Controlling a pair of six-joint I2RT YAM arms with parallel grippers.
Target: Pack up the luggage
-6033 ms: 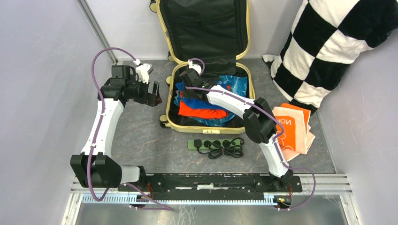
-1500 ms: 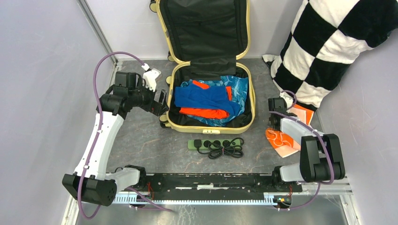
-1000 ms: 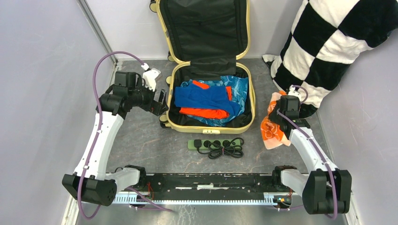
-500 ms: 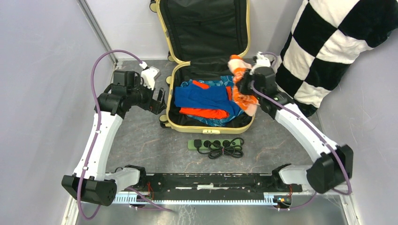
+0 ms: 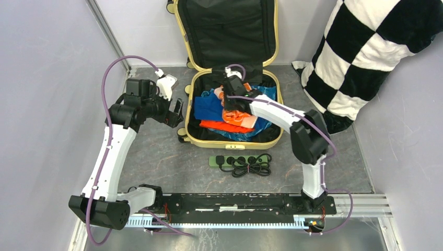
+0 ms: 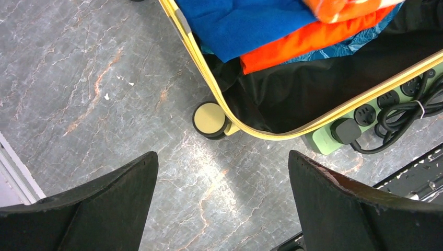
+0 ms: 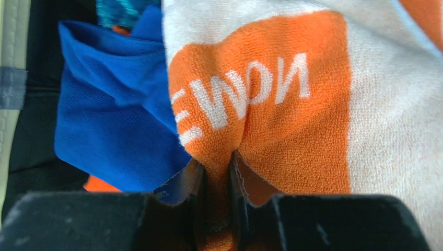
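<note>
Over the open lower half of the luggage [image 5: 235, 145], the right gripper [image 5: 231, 102] hangs low above the packed clothes, its jaws pinched nearly together on a fold of an orange-and-white towel [image 7: 271, 104] with white lettering. The right wrist view shows the terry cloth squeezed between the two fingers [image 7: 180, 185], with the rest of the towel bunched over a blue garment [image 5: 209, 107] inside the case. An orange garment [image 5: 222, 126] and a patterned turquoise piece lie under these, towards the near rim of the luggage. The luggage lies flat on the grey marbled table [image 5: 156, 151] with its black-lined lid standing up against the back wall. Just off the luggage's left side, the left gripper [image 5: 172, 110] holds nothing, its jaws spread as wide as they go and apart from the shell; its wrist view looks down on the near-left corner of the case and one yellow caster wheel [image 6: 209, 119]. A green power strip [image 5: 240, 161] with a coiled black cable lies just in front of the luggage's near rim. A black-and-white checkered pillow [image 5: 365, 57] leans to the luggage's right.
</note>
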